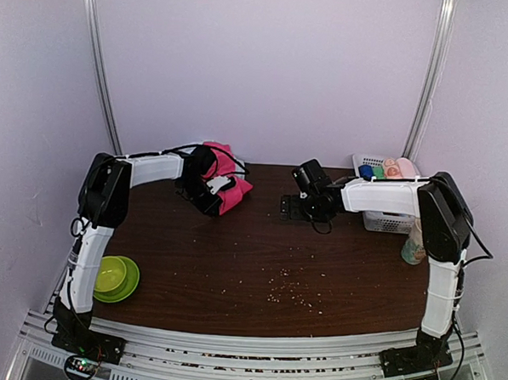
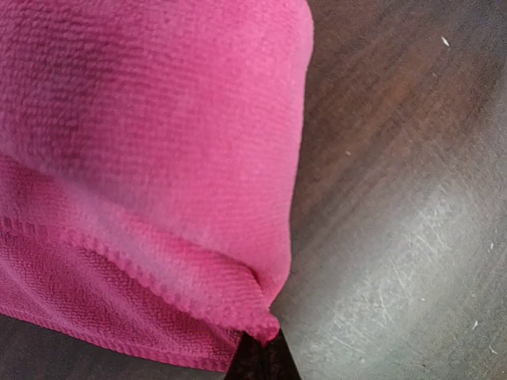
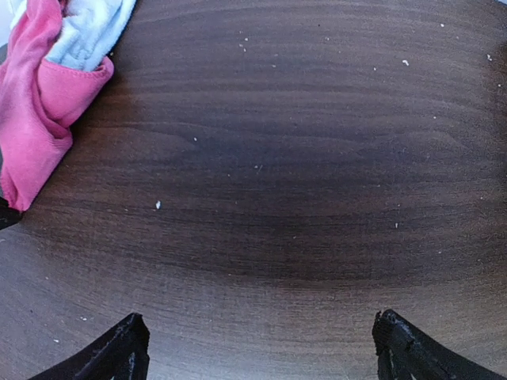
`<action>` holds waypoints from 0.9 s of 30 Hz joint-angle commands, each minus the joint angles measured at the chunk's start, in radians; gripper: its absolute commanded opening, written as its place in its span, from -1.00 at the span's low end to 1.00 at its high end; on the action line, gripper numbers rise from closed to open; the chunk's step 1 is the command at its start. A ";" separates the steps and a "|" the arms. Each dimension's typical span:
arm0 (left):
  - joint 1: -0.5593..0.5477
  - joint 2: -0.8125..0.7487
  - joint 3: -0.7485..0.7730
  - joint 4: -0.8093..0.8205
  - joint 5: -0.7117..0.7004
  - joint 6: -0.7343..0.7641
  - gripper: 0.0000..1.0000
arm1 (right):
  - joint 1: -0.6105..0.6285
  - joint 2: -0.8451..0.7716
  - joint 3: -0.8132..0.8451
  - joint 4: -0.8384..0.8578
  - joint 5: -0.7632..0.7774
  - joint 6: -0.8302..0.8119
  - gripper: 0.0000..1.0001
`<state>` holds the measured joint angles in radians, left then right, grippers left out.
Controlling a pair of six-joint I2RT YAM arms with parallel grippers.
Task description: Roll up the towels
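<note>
from my console i see the magenta-pink towel bunched in a loose, unrolled heap at the back of the table, left of centre, its hemmed edge doubled over itself, with the pale blue towel caught in its folds (only a small patch shows).

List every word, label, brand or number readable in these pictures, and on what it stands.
None can be read. The pink towel, the table and the white basket show no writing. The pale container at the table's right edge may carry print, but it is too small and blurred to tell.
</note>
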<state>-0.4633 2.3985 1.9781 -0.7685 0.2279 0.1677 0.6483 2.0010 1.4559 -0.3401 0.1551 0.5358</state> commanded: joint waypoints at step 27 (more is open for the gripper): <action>-0.031 -0.466 0.008 -0.031 0.265 -0.019 -1.00 | 0.057 -0.206 -0.004 0.088 -0.160 -0.368 0.99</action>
<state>-0.4900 1.9987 1.9247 -0.7876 0.4084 0.1272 0.6701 1.8717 1.4052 -0.3119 0.0299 0.3046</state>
